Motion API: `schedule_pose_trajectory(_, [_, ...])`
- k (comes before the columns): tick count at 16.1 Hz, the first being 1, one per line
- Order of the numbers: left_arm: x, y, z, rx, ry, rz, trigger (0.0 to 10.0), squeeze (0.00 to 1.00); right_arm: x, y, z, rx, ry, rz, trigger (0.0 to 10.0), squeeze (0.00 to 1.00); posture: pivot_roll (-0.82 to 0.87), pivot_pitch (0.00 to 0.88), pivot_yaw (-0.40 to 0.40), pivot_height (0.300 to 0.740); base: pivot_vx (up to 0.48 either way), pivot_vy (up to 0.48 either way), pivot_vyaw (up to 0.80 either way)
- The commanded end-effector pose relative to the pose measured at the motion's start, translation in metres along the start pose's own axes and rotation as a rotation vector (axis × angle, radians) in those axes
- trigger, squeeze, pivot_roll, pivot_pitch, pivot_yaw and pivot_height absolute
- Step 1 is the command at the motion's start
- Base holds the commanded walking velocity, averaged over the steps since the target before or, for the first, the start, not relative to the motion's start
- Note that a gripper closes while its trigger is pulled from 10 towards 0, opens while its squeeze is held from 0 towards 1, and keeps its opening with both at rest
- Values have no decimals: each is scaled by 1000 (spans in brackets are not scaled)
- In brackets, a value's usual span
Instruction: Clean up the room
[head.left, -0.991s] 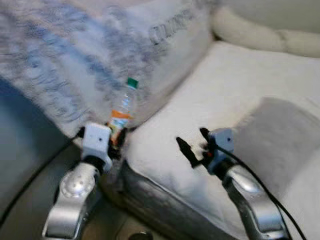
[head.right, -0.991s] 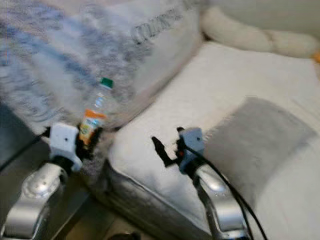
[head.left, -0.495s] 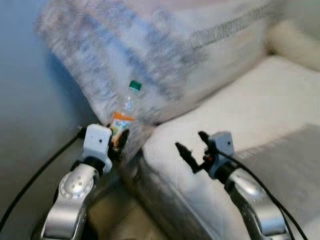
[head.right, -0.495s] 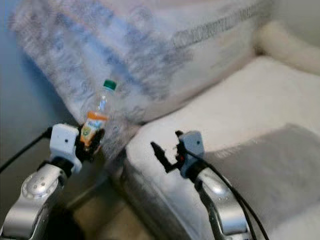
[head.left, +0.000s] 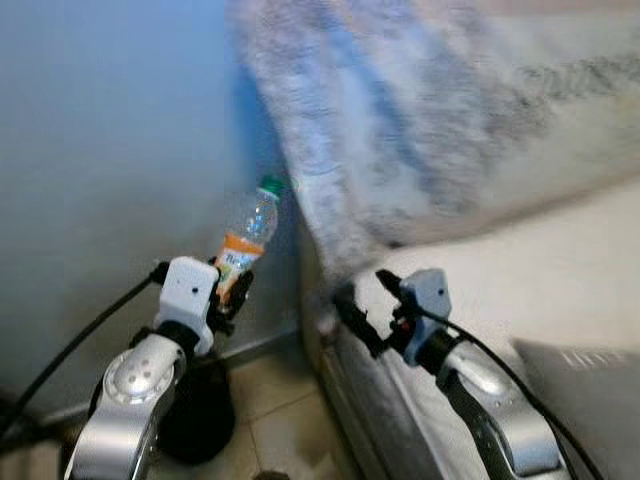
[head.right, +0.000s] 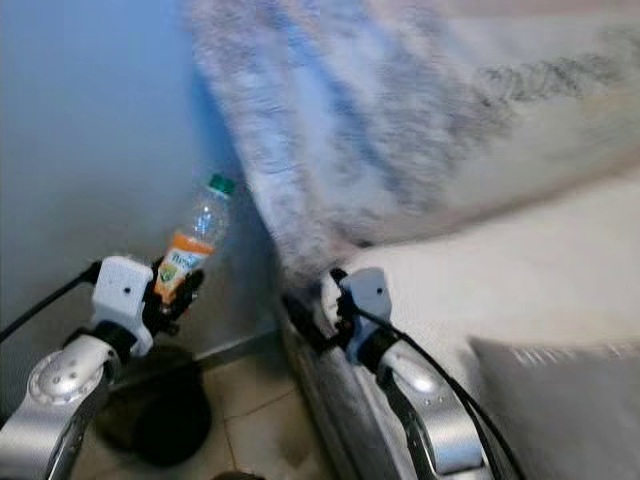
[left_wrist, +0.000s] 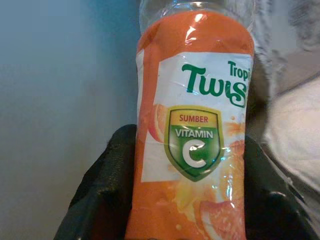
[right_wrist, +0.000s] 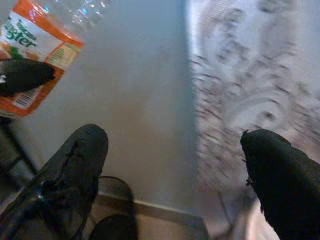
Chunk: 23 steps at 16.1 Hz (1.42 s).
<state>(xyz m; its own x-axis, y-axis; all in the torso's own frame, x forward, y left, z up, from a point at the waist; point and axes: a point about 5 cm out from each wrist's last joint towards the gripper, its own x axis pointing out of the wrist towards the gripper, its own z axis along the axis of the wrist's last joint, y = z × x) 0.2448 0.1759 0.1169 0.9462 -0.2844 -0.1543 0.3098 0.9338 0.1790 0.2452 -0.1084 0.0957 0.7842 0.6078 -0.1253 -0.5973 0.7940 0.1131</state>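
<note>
View swung left since a second ago: blue-grey wall (head.left: 110, 150) now at left, sofa seat (head.left: 560, 270) pushed to the right edge. Camera turn, not object motion. Dark round object, probably a bin (head.left: 200, 420), now on the tiled floor below the left arm.

Left gripper (head.left: 232, 290): fingers clamped on the label of an orange Twister juice bottle (head.left: 245, 240), green cap up, held upright in front of the wall.

Patterned cushion (head.left: 420, 130): upper centre, above the seat.

Right gripper (head.left: 365, 310): fingers spread, empty, at the sofa's front corner.

Likely step: carrying the bottle away from the sofa for disposal; release not yet done.
</note>
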Motion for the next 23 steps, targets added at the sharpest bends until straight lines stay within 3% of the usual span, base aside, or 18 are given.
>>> schedule_pose_trajectory(1, [0, -2, 1, -3, -1, -6, 10000, 0, -2, -5, 0, 6, 11, -15, 10000, 0, 82, 29, 18, 740, 0, 0, 800])
schedule_pose_trajectory(9, [0, 0, 6, 9, -35, -3, 10000, 0, -1, -7, -1, 4, 11, -16, 10000, 0, 90, 17, 27, 740, 0, 0, 798])
schedule_pose_trajectory(15, [3, 9, 3, 46, -4, 52, 10000, 0, 9, -23, -7, -36, 42, -172, 10000, 0, 107, 7, 31, 740, 323, 0, 0])
schedule_pose_trajectory(23, [2, 12, 2, 66, 14, 38, 10000, 0, 19, -21, -10, -62, 52, -145, 10000, 0, 131, 23, 26, 740, 390, 0, 323])
